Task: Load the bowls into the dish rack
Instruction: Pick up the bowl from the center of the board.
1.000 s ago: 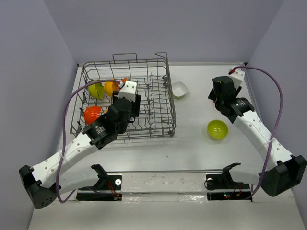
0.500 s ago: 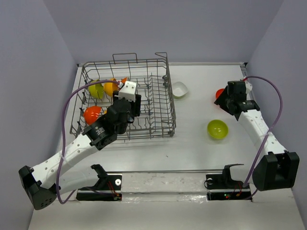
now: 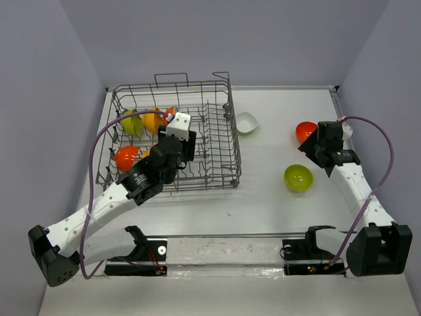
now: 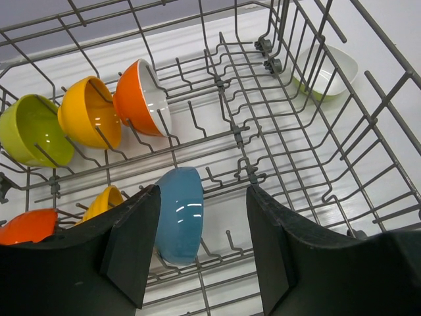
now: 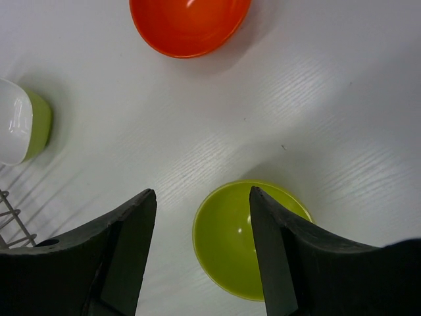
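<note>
The grey wire dish rack (image 3: 220, 141) stands at the back left. On edge among its tines are a lime green bowl (image 4: 33, 128), an orange-yellow bowl (image 4: 89, 112), a red-orange bowl with a white inside (image 4: 141, 99), another orange-yellow bowl (image 4: 105, 197), a red-orange bowl (image 4: 26, 227) and a teal bowl (image 4: 179, 214). My left gripper (image 4: 202, 243) hangs open above the rack, its left finger beside the teal bowl. My right gripper (image 5: 200, 194) is open above the table. It sits between a red-orange bowl (image 5: 189, 23) and a lime green bowl (image 5: 247, 240), holding nothing.
A bowl with a white inside and lime outside (image 3: 246, 122) lies on the table just right of the rack. The right arm's purple cable (image 3: 385, 141) arcs along the right wall. The rack's right half holds only bare tines (image 4: 263, 131).
My right arm has swung from the back right corner toward the front, uncovering the red-orange bowl on the table. The left arm has shifted only slightly.
</note>
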You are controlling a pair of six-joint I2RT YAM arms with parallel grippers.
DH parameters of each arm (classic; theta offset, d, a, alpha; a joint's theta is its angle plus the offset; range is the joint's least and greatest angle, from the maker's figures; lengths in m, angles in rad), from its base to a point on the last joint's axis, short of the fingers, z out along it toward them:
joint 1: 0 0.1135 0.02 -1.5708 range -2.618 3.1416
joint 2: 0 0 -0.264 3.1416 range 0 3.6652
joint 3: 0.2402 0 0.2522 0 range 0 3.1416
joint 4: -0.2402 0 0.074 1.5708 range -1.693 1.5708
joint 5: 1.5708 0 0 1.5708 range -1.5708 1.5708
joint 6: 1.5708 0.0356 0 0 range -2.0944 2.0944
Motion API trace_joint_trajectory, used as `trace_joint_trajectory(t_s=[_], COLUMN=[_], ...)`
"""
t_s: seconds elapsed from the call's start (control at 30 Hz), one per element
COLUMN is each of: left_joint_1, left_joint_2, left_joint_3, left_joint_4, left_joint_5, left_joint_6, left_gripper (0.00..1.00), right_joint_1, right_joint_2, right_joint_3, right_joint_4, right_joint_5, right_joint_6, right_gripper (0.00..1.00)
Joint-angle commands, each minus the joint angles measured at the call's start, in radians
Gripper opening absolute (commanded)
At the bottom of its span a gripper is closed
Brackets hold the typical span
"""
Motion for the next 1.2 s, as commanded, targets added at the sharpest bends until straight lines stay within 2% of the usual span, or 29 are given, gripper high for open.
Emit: trace_joint_trajectory(t_s=[0.0, 0.23, 0.67, 0.8, 1.17], left_joint_1=[0.008, 0.010, 0.011, 0.011, 0.011], left_joint_2=[0.000, 0.007, 0.008, 0.005, 0.005], left_joint_3=[-0.007, -0.010, -0.010, -0.012, -0.013], left_joint_4=[0.050, 0.051, 0.050, 0.050, 0.051], left_joint_5=[0.002, 0.007, 0.012, 0.010, 0.018], left_joint_6=[0.007, 0.009, 0.013, 0.013, 0.016], left_gripper=[0.66, 0.66, 0.66, 0.66, 0.66], right_joint_1=[-0.014, -0.046, -0.066, -0.066, -0.097], right_joint_2=[-0.039, -0.062, -0.115, -0.121, -0.041], right_joint_3=[-0.029, -0.088, -0.111, -0.112, -0.126], right_joint_4=[0.018, -0.005, -0.157, -0.163, -0.101], right_joint_5=[0.032, 0.023, 0.027, 0.053, -0.003], right_joint_6=[0.017, 0.038, 0.063, 0.070, 0.073], right_gripper=[0.64, 0.65, 0.65, 0.66, 0.67])
